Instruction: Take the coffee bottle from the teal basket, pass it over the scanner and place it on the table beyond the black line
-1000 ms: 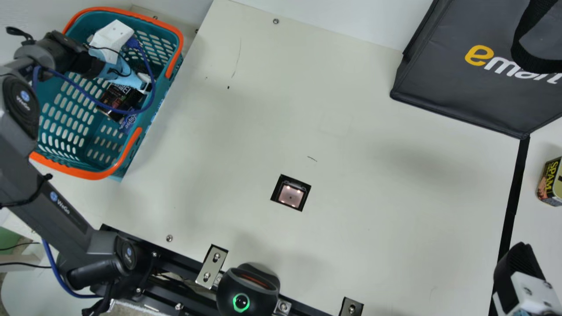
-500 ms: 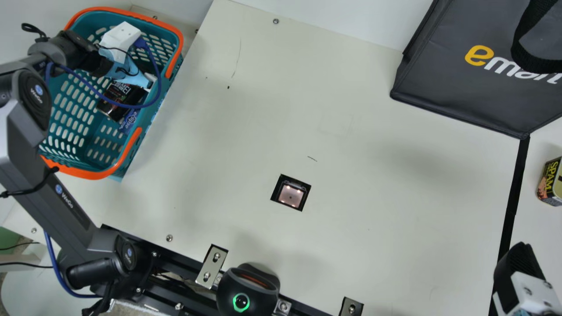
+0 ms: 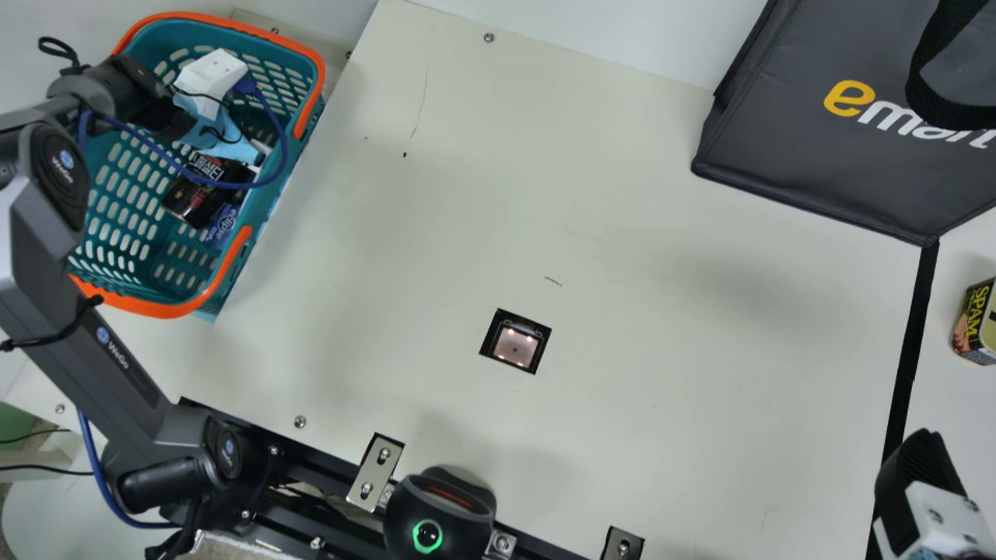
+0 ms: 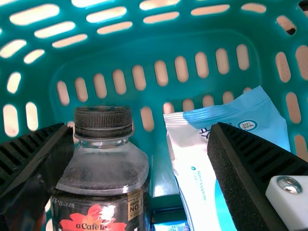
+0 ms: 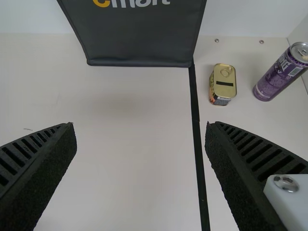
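The left gripper [image 4: 140, 127] has its fingers spread wide and holds nothing. The coffee bottle [image 4: 103, 168] lies on its side in the space between them, close inside one finger, while a pale blue packet [image 4: 202, 168] lies beside the other. Around them is the teal basket [image 4: 168, 43].

Over the last second the left arm swung a little further over the basket, then its wrist tipped slightly. The dark-labelled thing below it, probably the bottle, has shifted a little too, towards the arm's base. So the grasp probably needs centring on the bottle and clearing the packet before closing.

Well out from that gripper is the scanner [image 3: 515, 346], set in the table; farther off is the black line [image 3: 910, 350]. Near the line, the right gripper [image 5: 140, 126] is wide apart and empty, with a food tin [image 5: 223, 84] beyond the line.
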{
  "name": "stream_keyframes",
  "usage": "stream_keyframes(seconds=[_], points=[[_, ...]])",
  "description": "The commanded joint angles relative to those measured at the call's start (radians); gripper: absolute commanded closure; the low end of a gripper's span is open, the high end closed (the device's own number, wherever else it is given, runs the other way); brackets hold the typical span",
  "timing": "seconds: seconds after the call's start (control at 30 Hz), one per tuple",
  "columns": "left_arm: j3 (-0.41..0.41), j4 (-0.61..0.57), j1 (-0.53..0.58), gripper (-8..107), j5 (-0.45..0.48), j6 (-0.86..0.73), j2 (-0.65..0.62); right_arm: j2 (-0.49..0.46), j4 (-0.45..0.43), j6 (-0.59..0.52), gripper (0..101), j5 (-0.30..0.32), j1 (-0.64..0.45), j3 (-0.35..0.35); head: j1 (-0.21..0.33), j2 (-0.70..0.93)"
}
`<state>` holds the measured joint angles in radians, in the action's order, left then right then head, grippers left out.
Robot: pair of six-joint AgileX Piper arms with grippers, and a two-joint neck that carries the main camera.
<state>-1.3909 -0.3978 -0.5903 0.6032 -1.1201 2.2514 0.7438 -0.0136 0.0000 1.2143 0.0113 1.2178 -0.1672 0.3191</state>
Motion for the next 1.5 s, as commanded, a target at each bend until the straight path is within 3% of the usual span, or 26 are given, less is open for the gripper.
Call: stream_keyframes(seconds=[0.0, 0.47, 1.17, 1.47], points=[[0.002, -0.014, -0.003, 9, -0.003, -0.004, -0.005, 0.000, 0.000, 0.000, 6, 0.000, 0.000, 0.000, 0.029, 0.002], [-0.033, -0.071, -0.004, 9, -0.012, 0.001, 0.008, 0.000, 0.000, 0.000, 6, 0.000, 0.000, 0.000, 0.029, 0.002], [-0.160, 0.097, 0.029, 9, 0.024, 0.112, 0.115, 0.000, 0.000, 0.000, 6, 0.000, 0.000, 0.000, 0.029, 0.002], [-0.188, 0.134, 0.036, 69, 0.027, 0.143, 0.132, 0.000, 0.000, 0.000, 6, 0.000, 0.000, 0.000, 0.029, 0.002]])
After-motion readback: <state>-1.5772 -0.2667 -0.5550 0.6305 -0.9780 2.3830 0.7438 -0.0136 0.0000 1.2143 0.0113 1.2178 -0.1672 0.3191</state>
